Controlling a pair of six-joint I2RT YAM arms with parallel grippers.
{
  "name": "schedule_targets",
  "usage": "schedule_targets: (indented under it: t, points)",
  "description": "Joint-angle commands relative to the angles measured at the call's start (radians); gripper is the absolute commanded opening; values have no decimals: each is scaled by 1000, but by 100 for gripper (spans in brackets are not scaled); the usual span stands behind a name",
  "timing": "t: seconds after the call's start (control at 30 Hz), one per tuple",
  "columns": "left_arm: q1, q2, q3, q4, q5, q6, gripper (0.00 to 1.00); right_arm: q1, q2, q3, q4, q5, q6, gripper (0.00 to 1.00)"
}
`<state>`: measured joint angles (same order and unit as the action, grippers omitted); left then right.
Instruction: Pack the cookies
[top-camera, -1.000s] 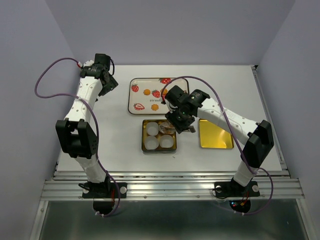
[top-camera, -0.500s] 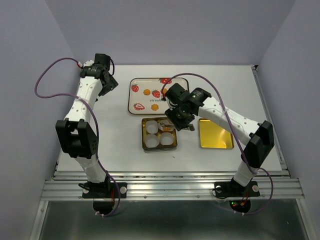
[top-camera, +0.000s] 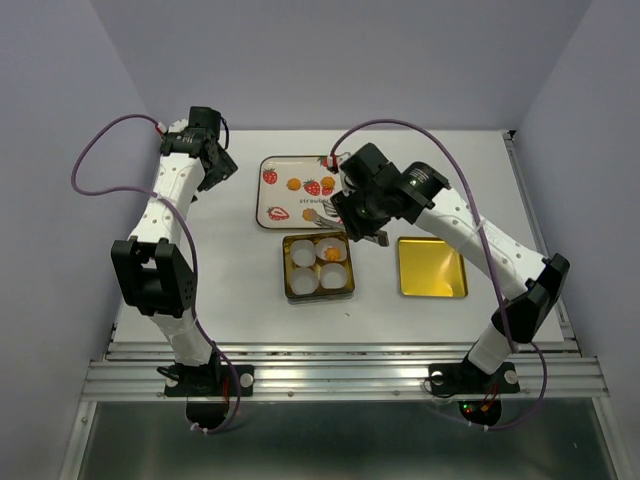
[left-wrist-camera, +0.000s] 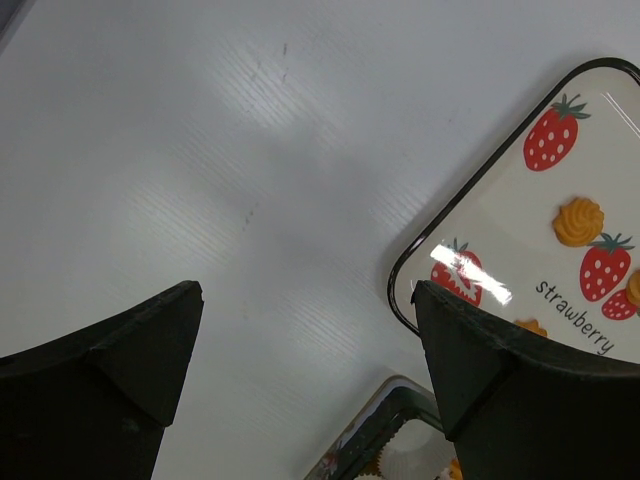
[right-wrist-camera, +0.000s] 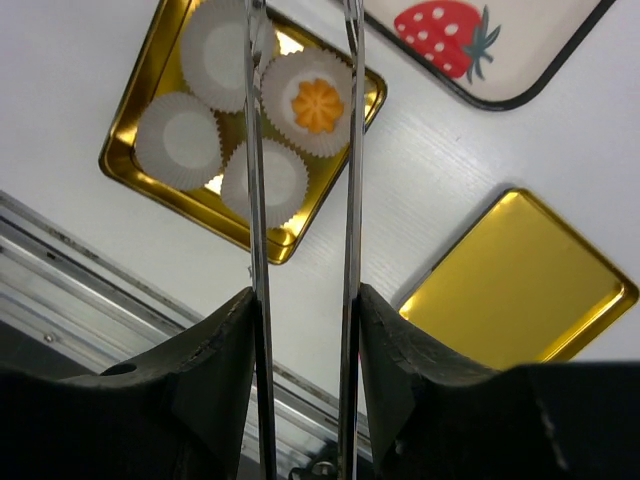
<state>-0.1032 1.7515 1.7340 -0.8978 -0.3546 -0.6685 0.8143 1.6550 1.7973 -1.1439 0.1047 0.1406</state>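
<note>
- I'm lifting the right gripper (right-wrist-camera: 300, 60) off the gold tin (top-camera: 288, 285); its tongs are parted, empty.
- One cookie (right-wrist-camera: 318, 105) is now sitting in a paper cup (right-wrist-camera: 282, 95); three cookies (top-camera: 293, 184) are waiting on the strawberry tray (top-camera: 268, 198).
- Left gripper (left-wrist-camera: 310, 330) is idling open.

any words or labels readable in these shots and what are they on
"strawberry" – printed in dark letters on the strawberry tray, beside the red strawberry pictures, clear in the left wrist view.
In the top view the same print on the tray reads only as a blurred word, too small to make out.
Nothing readable shows on the gold tin, the gold lid or the arms.
</note>
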Motion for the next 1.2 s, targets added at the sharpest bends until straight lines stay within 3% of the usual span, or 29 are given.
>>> schedule_targets:
  t: [0.0, 0.23, 0.47, 0.63, 0.83, 0.97, 1.17]
  points:
    - [3, -49, 22, 33, 35, 49, 99, 0, 55, 132, 50, 136, 57, 48]
    - [-6, -119, -47, 80, 186, 138, 99, -89, 218, 279, 96, 219, 174, 48]
    - [-6, -219, -155, 117, 438, 245, 99, -159, 391, 459, 105, 264, 220, 48]
    - [-9, -299, -212, 56, 477, 253, 99, -201, 462, 497, 107, 251, 238, 48]
    - [-61, -426, -399, 125, 568, 228, 99, -210, 511, 493, 87, 261, 280, 49]
    - [-78, -449, -507, 167, 612, 228, 99, -210, 537, 490, 124, 193, 268, 49]
    - [-130, -420, -545, 226, 638, 247, 97, -210, 552, 511, 156, 138, 283, 49]
